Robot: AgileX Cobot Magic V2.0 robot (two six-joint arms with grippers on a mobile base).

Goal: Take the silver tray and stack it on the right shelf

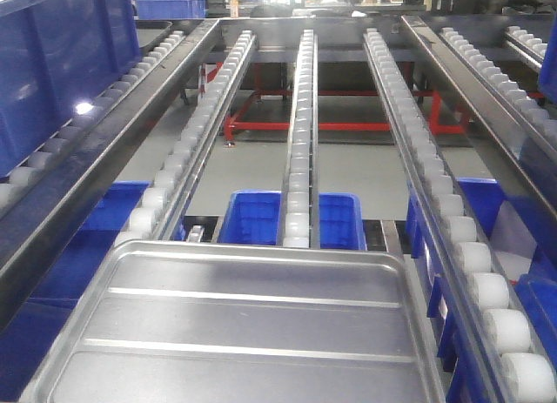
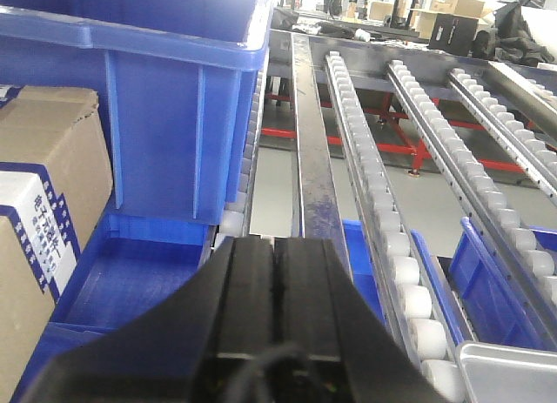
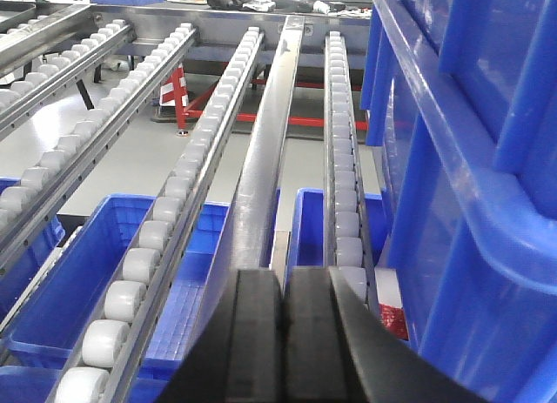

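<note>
Showing silver tray (image 1: 252,333) lying flat at 6 o'clock on right shelf (image 1: 298,116), spreading weight across rollers (image 1: 487,292). Holding left gripper (image 2: 277,246) and right gripper (image 3: 285,281) clenched, empty.

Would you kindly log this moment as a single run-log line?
silver tray: flat at near end of right shelf rails | left gripper: shut, empty | right gripper: shut, empty | blue bins: under rails
</note>
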